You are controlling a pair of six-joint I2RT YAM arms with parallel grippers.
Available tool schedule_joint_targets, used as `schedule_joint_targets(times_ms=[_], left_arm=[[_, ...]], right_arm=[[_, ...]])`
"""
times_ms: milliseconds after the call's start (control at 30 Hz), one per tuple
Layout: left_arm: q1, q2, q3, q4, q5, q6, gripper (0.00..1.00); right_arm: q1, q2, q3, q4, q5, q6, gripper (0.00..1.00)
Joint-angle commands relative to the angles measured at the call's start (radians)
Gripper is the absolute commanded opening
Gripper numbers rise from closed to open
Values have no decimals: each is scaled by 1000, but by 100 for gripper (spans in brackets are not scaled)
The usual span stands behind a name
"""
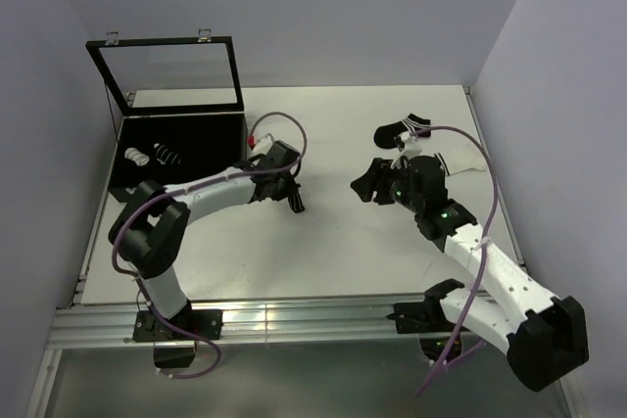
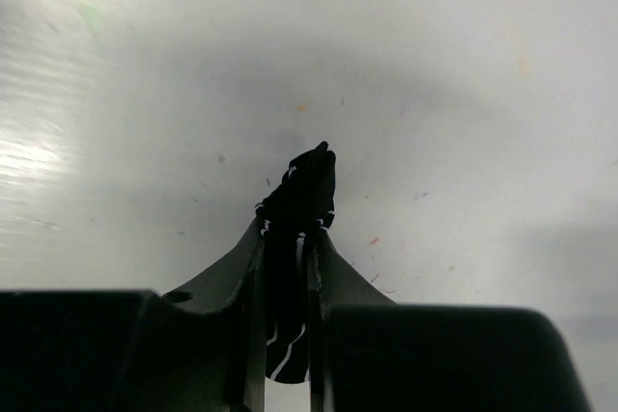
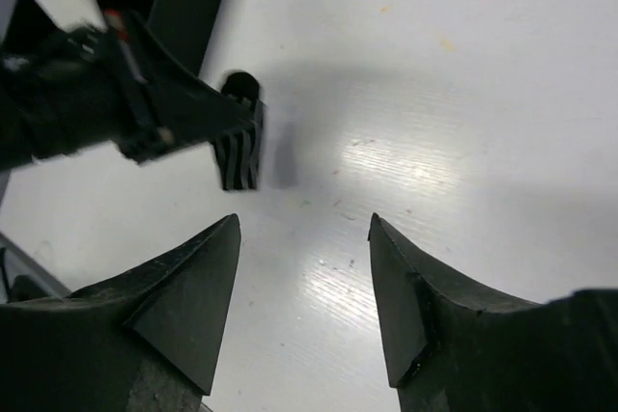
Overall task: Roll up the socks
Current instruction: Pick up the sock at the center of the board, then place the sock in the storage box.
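Case back-left, grippers face to face mid-table, more socks back-right.
You've got the open case point(image 1: 186, 116) at the back-left of the table point(image 1: 323, 252), two rolled socks point(image 1: 137, 156) side by side in it. Just right of it, your left gripper point(image 1: 292, 201) has a sock point(image 2: 307, 180) between its fingers. Across a gap to the right sits your right gripper point(image 1: 367, 186), and the loose socks point(image 1: 397, 131) lie behind it.

No writing, number, label or brand mark can be read in any view. The sock point(image 2: 309, 176) pinched in the left hand point(image 2: 293, 229) shows only white stripes. The box point(image 1: 211, 144) and the counter point(image 1: 333, 242) bear no legible marking.
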Motion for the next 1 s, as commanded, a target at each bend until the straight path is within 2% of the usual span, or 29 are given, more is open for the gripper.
schedule_joint_targets(times_ms=[0,267,433,467,500,767,967], left_arm=[[54,-128,85,-68,-38,59,0],[275,-261,147,-141,-23,136,0],[454,-303,207,-180,-38,208,0],[481,-312,213,-181,-32,214,0],[537,-317,220,-175,-14,225,0],[761,-321,246,-140,-1,300,0],[910,-300,197,-77,42,318,0]], right_arm=[[-8,-69,97,-201,131,-86,64],[-8,-189,150,-331,226,-116,79],[-10,-227,187,-373,248,-129,83],[-10,-232,191,-382,290,-129,83],[-10,-238,196,-383,298,-136,85],[-10,-243,207,-330,280,-129,100],[-13,-211,216,-279,254,-125,100]])
